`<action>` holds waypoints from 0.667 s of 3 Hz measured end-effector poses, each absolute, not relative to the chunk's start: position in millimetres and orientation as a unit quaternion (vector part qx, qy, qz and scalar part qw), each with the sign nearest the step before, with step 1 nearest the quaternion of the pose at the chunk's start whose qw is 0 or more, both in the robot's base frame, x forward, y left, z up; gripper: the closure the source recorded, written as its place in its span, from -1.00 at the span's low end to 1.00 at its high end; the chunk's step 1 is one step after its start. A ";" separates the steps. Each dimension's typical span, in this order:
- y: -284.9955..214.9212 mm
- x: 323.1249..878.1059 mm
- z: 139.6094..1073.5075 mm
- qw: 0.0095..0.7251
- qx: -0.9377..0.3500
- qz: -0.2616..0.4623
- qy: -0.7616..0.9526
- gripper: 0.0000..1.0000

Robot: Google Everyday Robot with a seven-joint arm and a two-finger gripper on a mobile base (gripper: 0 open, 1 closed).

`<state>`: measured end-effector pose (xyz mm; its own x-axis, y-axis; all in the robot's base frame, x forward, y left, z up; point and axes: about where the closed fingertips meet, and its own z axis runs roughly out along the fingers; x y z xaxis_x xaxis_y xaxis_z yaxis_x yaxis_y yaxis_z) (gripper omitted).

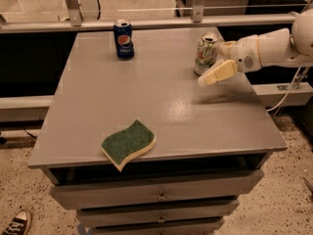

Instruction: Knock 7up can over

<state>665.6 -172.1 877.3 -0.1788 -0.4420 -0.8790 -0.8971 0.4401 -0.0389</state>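
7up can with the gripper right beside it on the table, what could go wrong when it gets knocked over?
1. The 7up can stands upright near the back right corner of the table, so once tipped it may roll off the edge.
2. The gripper sits low at the can's right side. A low push might slide the can rather than topple it.

We see what looks like a robotics lab: a grey metal drawer cabinet (pixel 146 199) on a speckled floor (pixel 17 187), metal framing (pixel 146 22) behind it, and a white robot arm (pixel 274 48) whose gripper (pixel 218 68) hangs over the cabinet's right rear, beside the 7up can (pixel 205 53).
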 end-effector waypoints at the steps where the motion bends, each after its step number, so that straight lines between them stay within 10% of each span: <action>1: -135.8 634.4 910.4 0.452 -0.490 0.308 0.679 -1.00; 2: -108.4 591.6 958.1 0.460 -0.525 0.346 0.627 -1.00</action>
